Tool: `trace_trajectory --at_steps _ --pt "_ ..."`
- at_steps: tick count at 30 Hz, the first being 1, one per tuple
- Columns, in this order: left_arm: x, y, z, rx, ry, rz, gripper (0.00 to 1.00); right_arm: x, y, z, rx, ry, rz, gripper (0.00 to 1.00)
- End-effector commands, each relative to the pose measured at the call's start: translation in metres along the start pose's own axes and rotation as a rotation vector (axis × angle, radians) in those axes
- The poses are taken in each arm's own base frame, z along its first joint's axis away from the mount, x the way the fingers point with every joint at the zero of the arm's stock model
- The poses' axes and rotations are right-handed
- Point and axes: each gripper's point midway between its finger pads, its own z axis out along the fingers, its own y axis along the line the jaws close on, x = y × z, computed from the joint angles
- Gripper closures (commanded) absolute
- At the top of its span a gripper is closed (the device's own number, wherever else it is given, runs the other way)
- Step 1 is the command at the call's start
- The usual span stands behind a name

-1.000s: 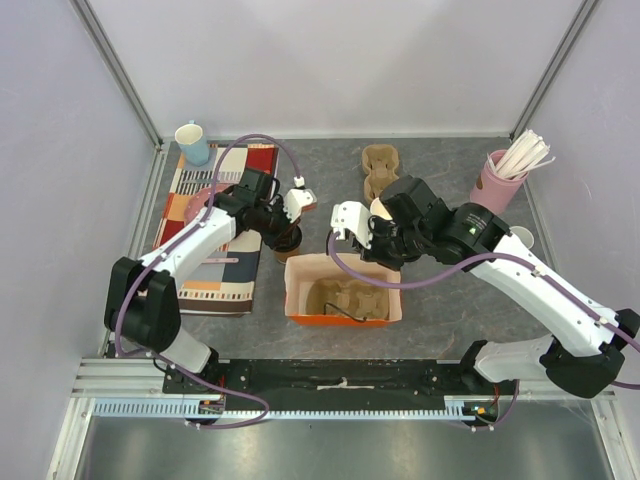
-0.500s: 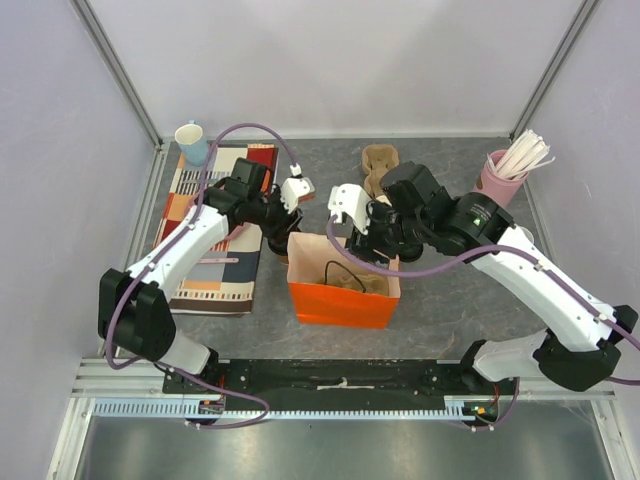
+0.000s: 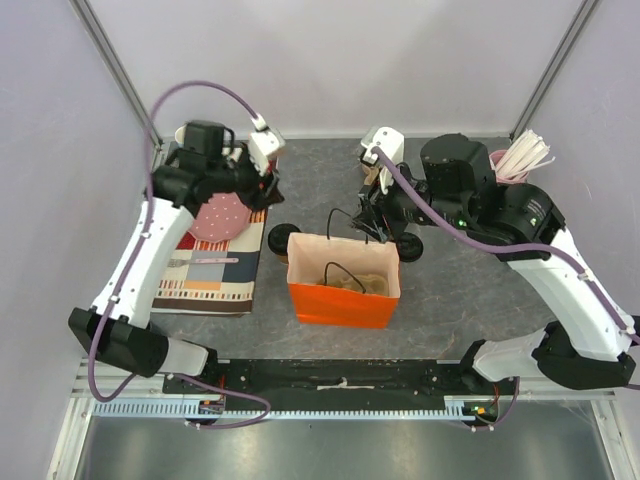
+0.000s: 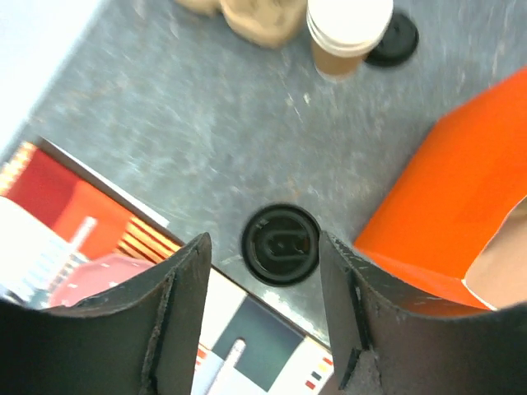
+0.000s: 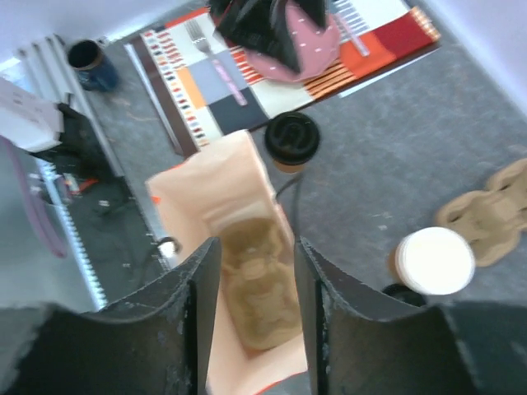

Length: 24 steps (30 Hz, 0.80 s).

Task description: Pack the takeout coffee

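Left tool hangs high over the counter, fingers spread, nothing btwn them: open & empty. Straight down thru that gap is the coffee, black lid on, upright. It's centred btwn the two fingers but well below them, no contact.

From the top cam the coffee stands on bare counter just beside the far-left corner of the orange bag, outside it. The placemat edge is right next to it on the other side. Whether cup & bag actually touch, can't tell.

Right tool is also spread open, gripping nothing. It's up above the bag's mouth. Looking down btwn its fingers you get the bag's pale inside w/ a cardboard carrier lying flat at the bottom. The coffee is off this tool's line: past the bag's rim on the placemat side, well apart from the right tool, not under it.

Bag stands upright, mouth open, one black handle loop flopped inward. A pink plate sits on the placemat, partly under the left arm.

On the bag's other side, per the right wrist cam: a stack of cups, no lid, cream inside showing. A loose lid lies flat on the counter just beside it, and a spare carrier sits near, further back. In the top cam the right arm covers the stack; only the loose lid shows there.
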Motion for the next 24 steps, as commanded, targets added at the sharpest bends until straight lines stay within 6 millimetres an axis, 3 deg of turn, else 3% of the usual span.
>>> trace_trajectory --at_steps 1,2,5,7,8,15,18,24 --pt "-0.052 -0.012 -0.043 0.115 -0.125 -0.071 0.41 0.022 0.030 -0.009 -0.057 0.111 0.222 0.55" --pt "-0.062 -0.026 -0.056 0.171 -0.132 -0.072 0.42 0.035 0.028 -0.008 -0.028 0.153 0.234 0.61" --pt "-0.076 -0.069 -0.066 0.346 -0.182 -0.004 0.40 0.061 0.030 -0.010 -0.005 0.224 0.267 0.66" --pt "-0.059 -0.081 -0.054 0.344 -0.104 0.027 0.36 0.069 0.032 -0.004 0.006 0.246 0.284 0.68" --pt "-0.055 -0.097 -0.045 0.371 -0.074 0.073 0.34 0.078 0.035 0.001 0.006 0.278 0.297 0.69" --pt "-0.028 -0.075 -0.011 0.293 0.051 0.111 0.28 0.109 0.024 0.020 0.121 0.412 0.285 0.75" --pt "-0.026 -0.079 -0.008 0.314 0.052 0.121 0.28 0.123 0.029 0.025 0.125 0.458 0.247 0.76" --pt "-0.002 -0.105 0.000 0.417 0.083 0.110 0.28 0.151 0.028 0.049 0.149 0.487 0.233 0.77"
